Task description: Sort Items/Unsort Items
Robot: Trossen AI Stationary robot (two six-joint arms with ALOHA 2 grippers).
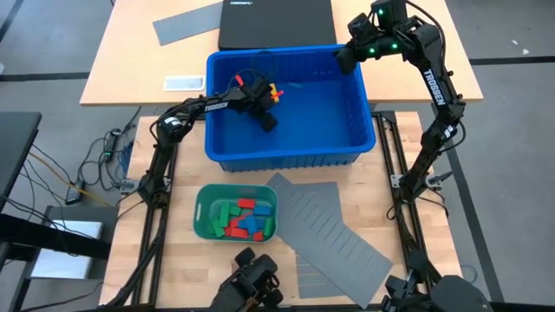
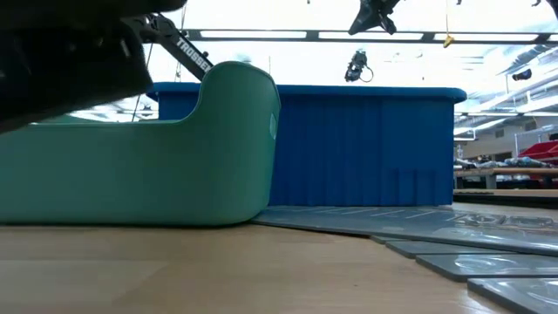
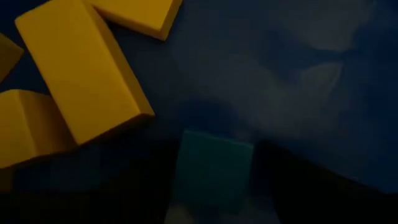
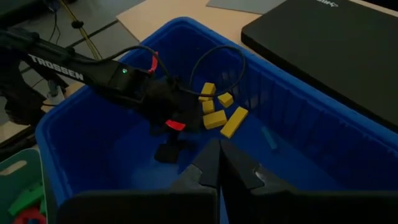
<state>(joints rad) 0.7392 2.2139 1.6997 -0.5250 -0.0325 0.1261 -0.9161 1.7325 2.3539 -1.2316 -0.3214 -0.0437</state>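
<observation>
Looking down from the high view, you have the left gripper (image 1: 265, 110) reaching into the big blue bin (image 1: 355, 130) at the back of the desk (image 1: 381, 217), its fingers a little over half open and closing. Just past it lies a small cluster of yellow blocks (image 4: 219, 113) on the bin floor, near the far wall. In the left wrist view those yellow blocks (image 3: 81, 68) lie close in front, and a teal-green block (image 3: 214, 165) sits between the dark fingers (whether the fingers touch it, you cannot tell).

Your right gripper (image 4: 219, 163) hangs over the bin's far right corner, fingers pressed together with nothing between them; the high view shows it (image 1: 345, 59) just at the rim.

Nearer you, the green tray (image 1: 201, 217) stands on the desk in front of the bin, holding a mix of red, green and blue blocks (image 1: 244, 217). Beside the tray, the grey slotted sheet (image 1: 334, 230) lies flat, angled across the desk's near right part. Behind the bin there is a black case (image 1: 273, 22) and another grey sheet (image 1: 186, 24).
</observation>
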